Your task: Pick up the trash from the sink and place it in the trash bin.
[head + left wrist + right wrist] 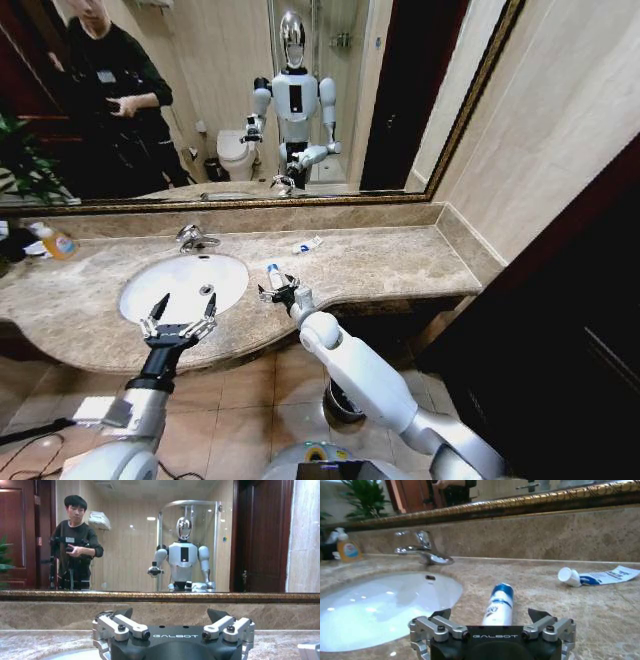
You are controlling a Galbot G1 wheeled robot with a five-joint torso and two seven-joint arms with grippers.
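Reaching with jaws spread, the right gripper point(492, 624) is lining up on a blue-capped tube point(499, 605). Nothing is binned yet; the left gripper point(178, 322) is hanging open over the sink point(140, 290).

Left end effector point(180, 322) hovers with fingers spread wide; right end effector point(281, 293), arm outstretched, is likewise open-fingered.
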